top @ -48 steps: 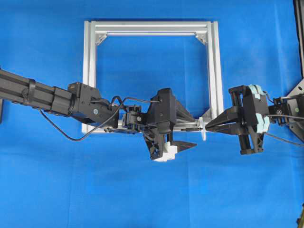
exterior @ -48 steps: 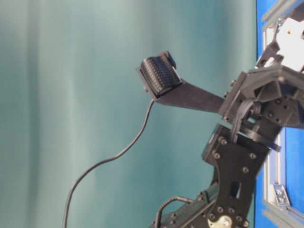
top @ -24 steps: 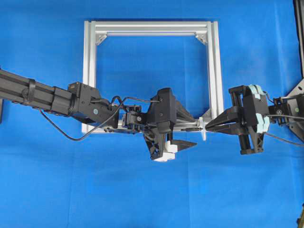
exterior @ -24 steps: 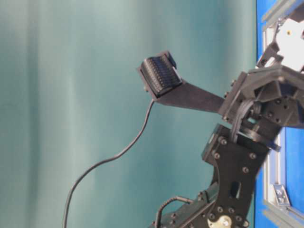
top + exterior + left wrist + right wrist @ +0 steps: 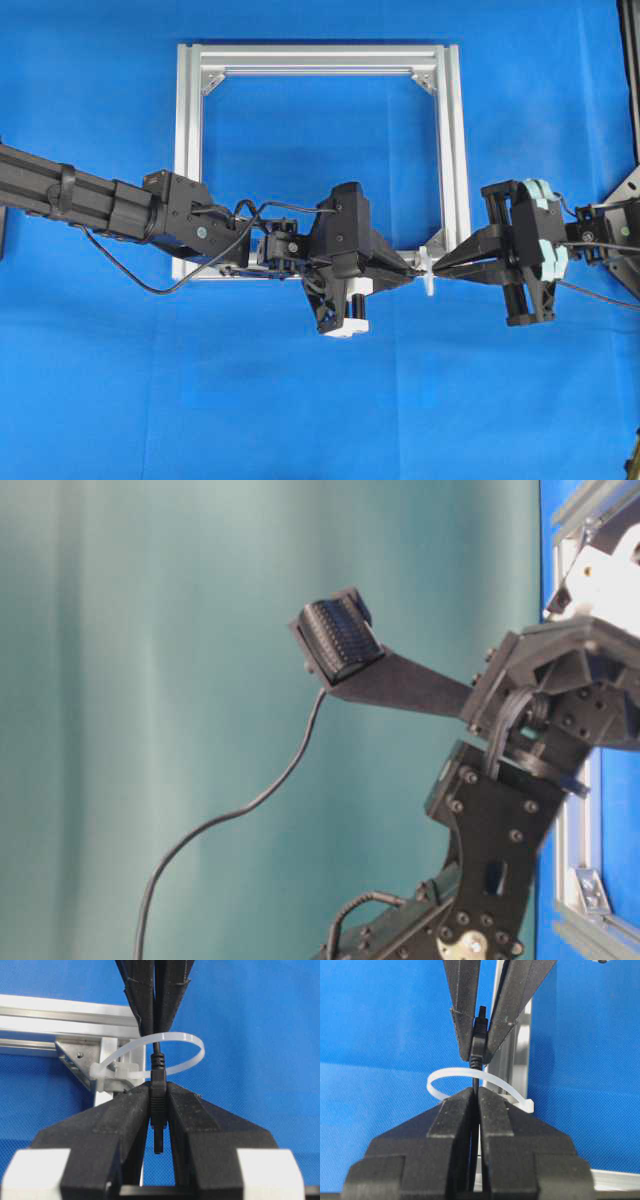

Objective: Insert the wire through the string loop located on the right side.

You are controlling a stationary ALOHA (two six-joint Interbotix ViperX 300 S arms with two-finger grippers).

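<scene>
Aluminium frame (image 5: pixel 450 150): lies flat on the blue table. At its lower right corner the left gripper (image 5: pixel 159 1110) is clamped on the plug of the wire (image 5: pixel 158 1105), which already passes through the string loop (image 5: pixel 182 1040). On the loop's far side the right gripper (image 5: pixel 475 1105) is closed on the cable. Recommended: right jaws release first, then the left draws the wire straight along the loop's axis, without side load.

Bright, even light falls from above; shadows on the blue tabletop (image 5: pixel 300 420) are faint. The frame (image 5: pixel 450 150) shines pale, nearly washed out. Both wrist views are sharp at the loop (image 5: pixel 175 1052) and soft at their lower edges. The table-level view is sharp on the arm.
</scene>
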